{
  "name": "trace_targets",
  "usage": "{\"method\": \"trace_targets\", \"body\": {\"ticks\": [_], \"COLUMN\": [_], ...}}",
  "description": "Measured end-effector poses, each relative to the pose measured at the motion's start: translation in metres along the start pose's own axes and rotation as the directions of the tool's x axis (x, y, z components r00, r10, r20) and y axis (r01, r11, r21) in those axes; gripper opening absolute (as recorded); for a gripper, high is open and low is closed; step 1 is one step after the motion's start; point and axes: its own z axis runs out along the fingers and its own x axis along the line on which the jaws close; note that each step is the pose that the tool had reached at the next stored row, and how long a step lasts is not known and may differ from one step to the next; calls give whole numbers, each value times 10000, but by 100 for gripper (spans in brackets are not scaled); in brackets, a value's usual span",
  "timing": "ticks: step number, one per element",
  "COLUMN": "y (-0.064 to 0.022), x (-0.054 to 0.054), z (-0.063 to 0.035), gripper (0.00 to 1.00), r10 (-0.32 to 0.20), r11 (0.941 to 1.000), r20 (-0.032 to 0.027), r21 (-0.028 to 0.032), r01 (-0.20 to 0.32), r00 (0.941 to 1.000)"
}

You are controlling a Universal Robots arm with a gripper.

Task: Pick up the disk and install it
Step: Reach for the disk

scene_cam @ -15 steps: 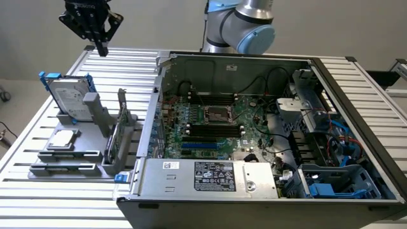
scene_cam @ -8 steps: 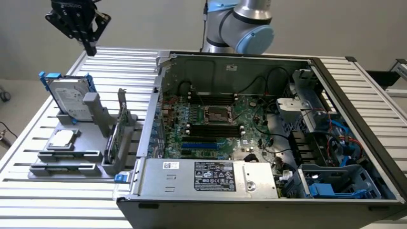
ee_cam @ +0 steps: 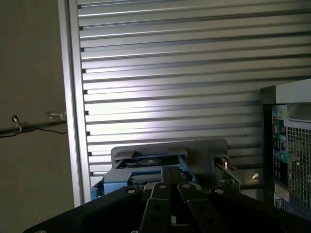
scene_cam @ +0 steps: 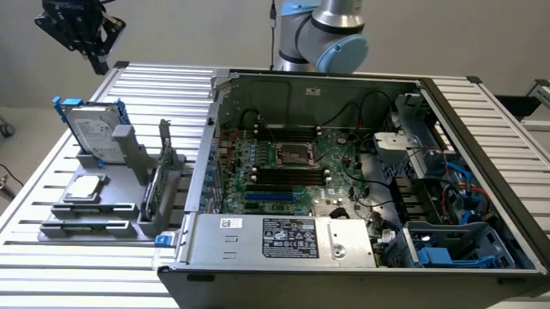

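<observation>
The disk (scene_cam: 93, 132), silver-grey with a white label and a bright blue carrier, stands on edge in a grey holder (scene_cam: 112, 193) at the exterior view's left. My gripper (scene_cam: 96, 63) hangs well above and slightly behind it, touching nothing. In the wrist view its two black fingers (ee_cam: 160, 194) lie pressed together with nothing between them, and the disk's blue carrier (ee_cam: 114, 182) shows just beyond them, with the grey holder (ee_cam: 199, 150) around it.
An open computer case (scene_cam: 215, 161) lies on the slatted metal table (scene_cam: 77, 270), with a blue-lined drive bay (scene_cam: 438, 254) at its near right corner. The holder also carries a small square silver chip (scene_cam: 84, 187) and a thin green card (scene_cam: 159, 174).
</observation>
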Motion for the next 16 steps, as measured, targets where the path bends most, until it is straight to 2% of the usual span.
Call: {"method": "trace_targets", "body": {"ticks": [7, 10, 12, 16], "y": [-22, -31, -34, -46], "x": [317, 439, 471, 473], "z": [9, 15, 19, 18], "gripper": [11, 11, 11, 11], "r10": [5, 9, 11, -107], "r11": [10000, 10000, 10000, 9998], "r20": [-115, -192, -250, -249], "r21": [8, 25, 72, 185], "r01": [-5, -9, -9, 112], "r00": [9999, 9998, 9997, 9996]}}
